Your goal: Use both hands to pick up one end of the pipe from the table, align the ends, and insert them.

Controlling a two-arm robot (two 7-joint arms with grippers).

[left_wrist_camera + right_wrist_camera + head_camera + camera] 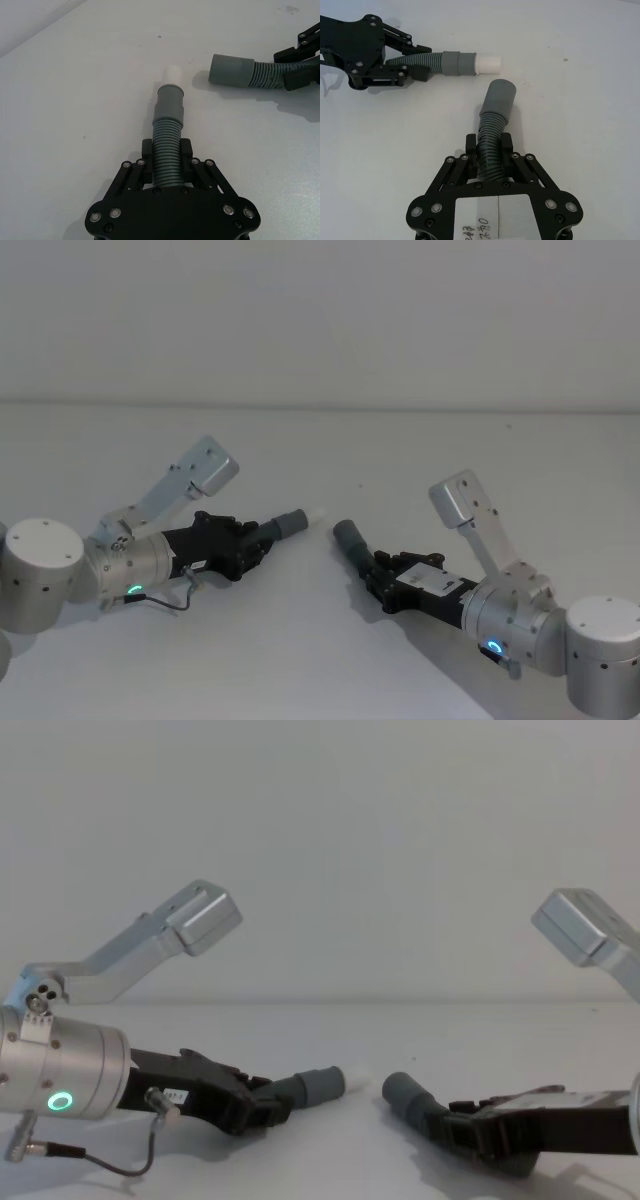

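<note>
Low over the table (300,660), the left gripper (254,545) clamps the corrugated body of the white-tipped hose piece (167,145). The right gripper (381,575) likewise clamps the plain hose piece (490,145). Each cuff projects beyond the fingertips. The white spigot (173,76) and hollow cuff (499,97) are near but apart, not aligned.

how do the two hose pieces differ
The left hose piece ends in a white spigot; the right hose piece ends in a plain grey cuff. The left one runs nearly straight; the right one bends. Both are corrugated grey, held in the left gripper and right gripper.
</note>
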